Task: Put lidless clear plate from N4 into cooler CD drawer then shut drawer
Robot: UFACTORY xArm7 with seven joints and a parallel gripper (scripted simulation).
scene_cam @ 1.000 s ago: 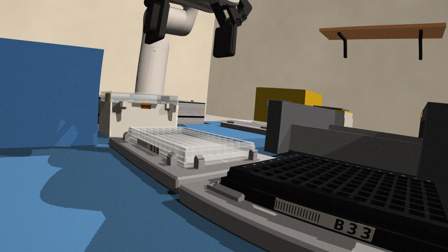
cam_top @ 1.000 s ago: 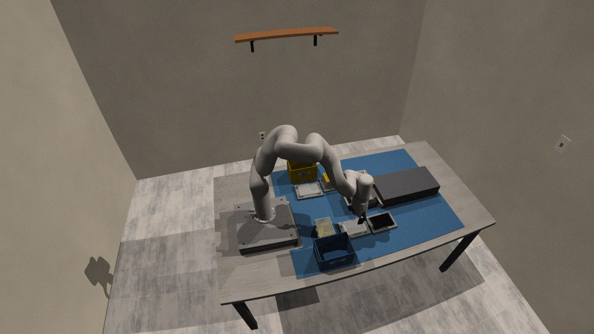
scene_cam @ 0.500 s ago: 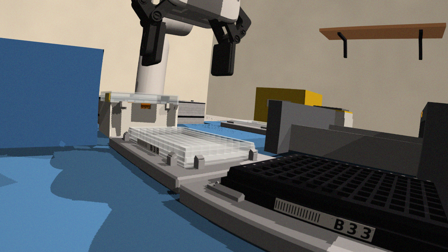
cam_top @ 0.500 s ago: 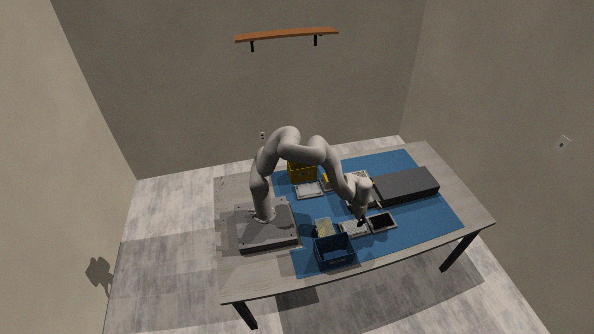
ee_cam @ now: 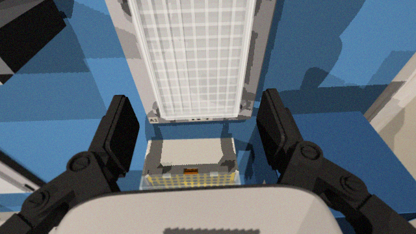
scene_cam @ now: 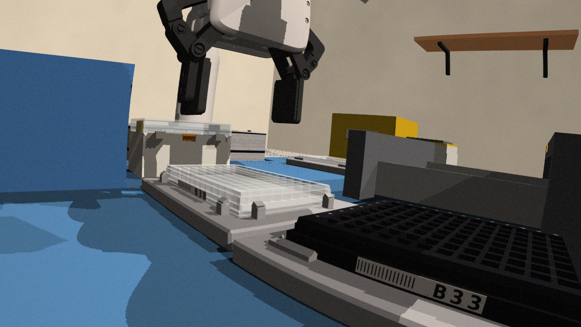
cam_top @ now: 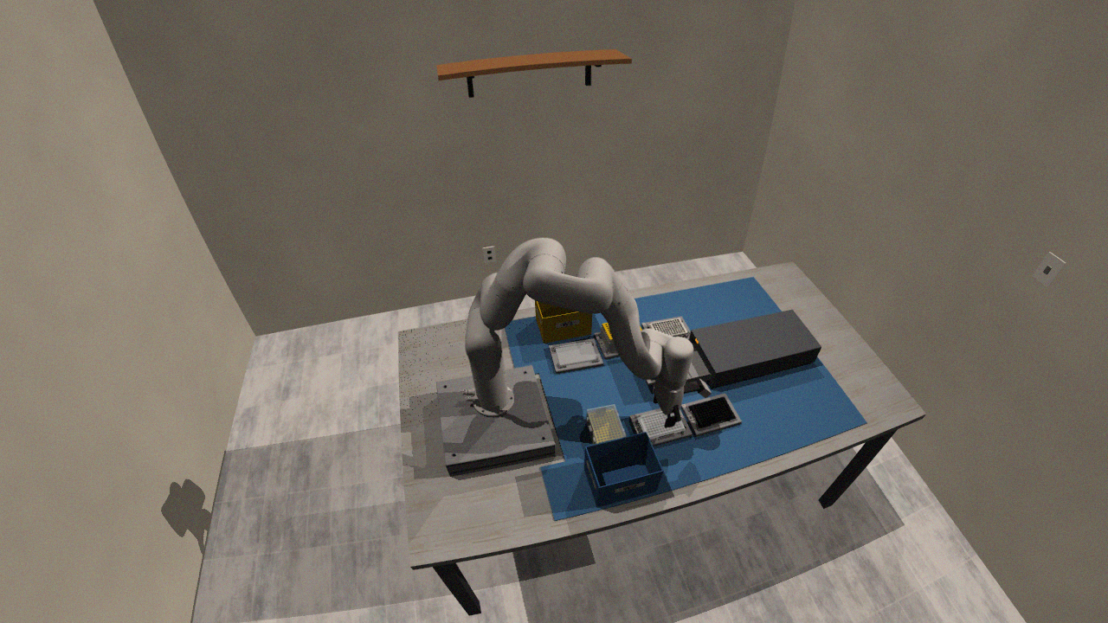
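While the gripper [scene_cam: 242, 101] hangs spread to its full width with nothing between its pads, you have the clear plate [scene_cam: 248, 186] lying below it and slightly ahead, seated lidless in its grey nest [scene_cam: 211, 221] among the small corner posts. Through the wrist camera the clear plate [ee_cam: 195, 62] runs away from you lengthwise, so its long axis points forward out of the gap and the two fingers stand either side of its short span; that is the relation your descent turns on, I judge, since the pads would meet the long walls across the narrow width. You are nearer the plate's near end than its middle, so a small advance along that axis looks needed before going down. Just behind sits the tip box [ee_cam: 190, 169], close under the palm, and the blue bin [scene_cam: 61, 121] rises beside it. Beyond, on the blue mat [cam_top: 782, 402] covering the bench [cam_top: 891, 387], the dark cooler [cam_top: 755, 344] waits, walled room around it.
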